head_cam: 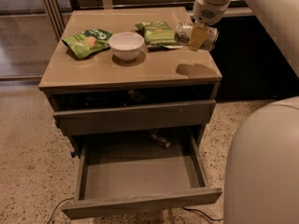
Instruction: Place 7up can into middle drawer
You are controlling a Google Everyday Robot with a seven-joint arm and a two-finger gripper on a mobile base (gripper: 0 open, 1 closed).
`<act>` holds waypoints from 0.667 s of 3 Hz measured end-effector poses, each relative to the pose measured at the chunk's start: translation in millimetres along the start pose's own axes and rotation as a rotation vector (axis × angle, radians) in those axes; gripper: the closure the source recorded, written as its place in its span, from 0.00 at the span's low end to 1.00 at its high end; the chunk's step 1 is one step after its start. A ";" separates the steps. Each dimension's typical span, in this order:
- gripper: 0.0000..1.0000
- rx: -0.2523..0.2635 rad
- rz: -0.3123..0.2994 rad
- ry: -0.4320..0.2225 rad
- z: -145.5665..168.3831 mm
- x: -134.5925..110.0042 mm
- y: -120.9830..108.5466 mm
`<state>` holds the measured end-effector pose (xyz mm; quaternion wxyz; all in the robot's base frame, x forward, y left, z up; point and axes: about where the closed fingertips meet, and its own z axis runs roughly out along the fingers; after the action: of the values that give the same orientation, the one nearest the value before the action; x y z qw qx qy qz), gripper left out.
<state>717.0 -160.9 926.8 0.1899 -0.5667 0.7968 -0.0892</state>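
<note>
Your claw (198, 35) hangs over the worktop's (154, 69) right edge, toward the far right corner. It is clamped on the can (183, 31). One pale finger crosses the can's middle; silver ends stick out to either side.

The can lies on its side, clear of the surface. Its shadow falls on the worktop just below, near the right edge.

The arm (261, 3) comes down to the claw from the top right.

Just beside the can's left end lies a green snack bag (158, 33), flat, at the far middle of the worktop. You cannot tell whether the two touch.

Left of that bag sits a white bowl (126, 45), upright, near the centre. A second green snack bag (87, 42) lies further left, toward the far left corner, just beside the bowl.

Below the worktop's front edge, the upper drawer (133, 117) is open a crack; its inside is dark and you cannot make out what it holds.

Under it the middle drawer (140, 171) is pulled well out toward you. Its floor is grey and bare across the front. At its back, under the upper drawer's front, lies a small dark object (161, 139); you cannot tell what it is.

The robot's pale body (266, 171) fills the lower right. A cable (56, 209) runs across the speckled floor (28, 162) by the drawer's front left corner.
</note>
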 end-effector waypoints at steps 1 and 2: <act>1.00 0.043 0.073 -0.051 -40.6 15.0 26.1; 1.00 -0.020 0.210 -0.217 -26.0 22.5 85.6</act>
<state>625.7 -154.6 915.5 0.2777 -0.4883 0.8273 0.0008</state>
